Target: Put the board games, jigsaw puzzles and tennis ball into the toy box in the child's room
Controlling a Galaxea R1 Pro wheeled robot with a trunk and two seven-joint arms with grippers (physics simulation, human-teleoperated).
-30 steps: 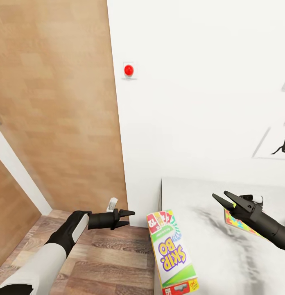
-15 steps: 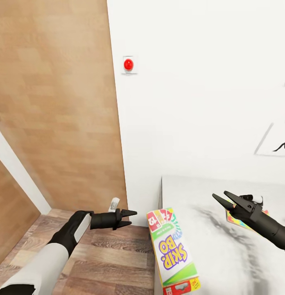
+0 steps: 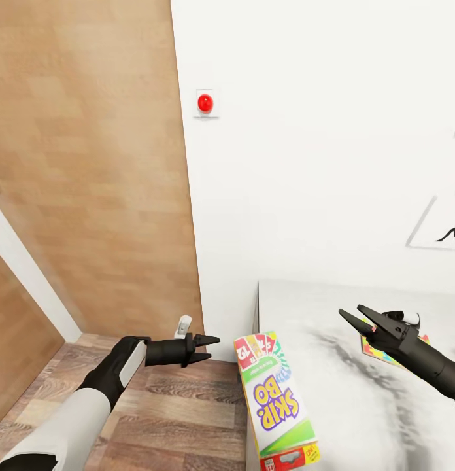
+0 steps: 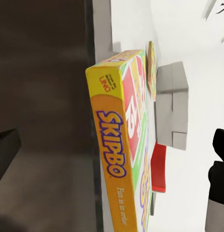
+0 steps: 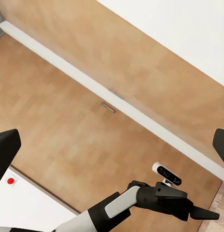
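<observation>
From the head camera we find the Skip-Bo box [image 3: 276, 403] lying flat at the near left edge of the table [image 3: 358, 418], one corner past the edge over the wood floor [image 3: 168, 418]. The left gripper [image 3: 210, 348] hangs over the floor just left of the box, apart from it, its two fingers parted and holding nothing. The right gripper [image 3: 355, 317] hovers above the table with its jaws spread and empty. Behind its arm a jigsaw [image 3: 378, 350] lies flat on the table, partly hidden. On the white wall [image 3: 319, 163] we note a red button [image 3: 204, 103] and, at the far right, a black silhouette print [image 3: 443, 229]; a wooden door [image 3: 90, 163] stands to the left. From the left wrist camera we see the Skip-Bo box [image 4: 124, 145] edge-on and close, its orange side printed with the name, resting on the table [image 4: 194, 145]. Beyond it the jigsaw [image 4: 151, 67] shows as a thin coloured edge, beside a grey block [image 4: 172, 104] and a flat red item [image 4: 159, 166] that we cannot identify. From the right wrist camera we see the wooden door [image 5: 92, 135], the red button [image 5: 10, 181] and the left gripper [image 5: 208, 213], whose jaw state we cannot tell from this angle.
</observation>
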